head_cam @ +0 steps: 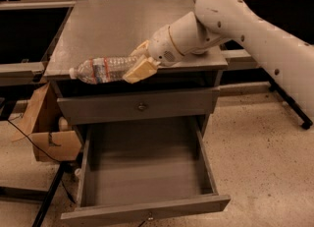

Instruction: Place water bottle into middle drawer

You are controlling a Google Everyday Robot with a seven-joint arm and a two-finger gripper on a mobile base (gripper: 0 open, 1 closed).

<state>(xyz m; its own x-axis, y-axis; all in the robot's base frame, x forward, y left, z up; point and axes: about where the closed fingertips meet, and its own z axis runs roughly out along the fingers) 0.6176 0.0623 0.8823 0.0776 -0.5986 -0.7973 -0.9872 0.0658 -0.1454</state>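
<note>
The water bottle [102,69] is clear crinkled plastic with a white cap and a red-and-blue label band. It lies sideways, cap to the left, at the front edge of the grey cabinet top [117,24]. My gripper [139,63] is shut on the water bottle at its base end, with tan fingers [139,70] around it. My white arm reaches in from the upper right. The middle drawer [147,169] is pulled wide open below, showing a flat bare floor and low side walls. The bottle is above and behind the open drawer.
A shut grey drawer panel with a round brass knob [142,106] sits just under the cabinet top. A cardboard box [46,130] and a black cable [29,137] stand on the floor to the left. Dark tables stand behind. Speckled floor lies to the right.
</note>
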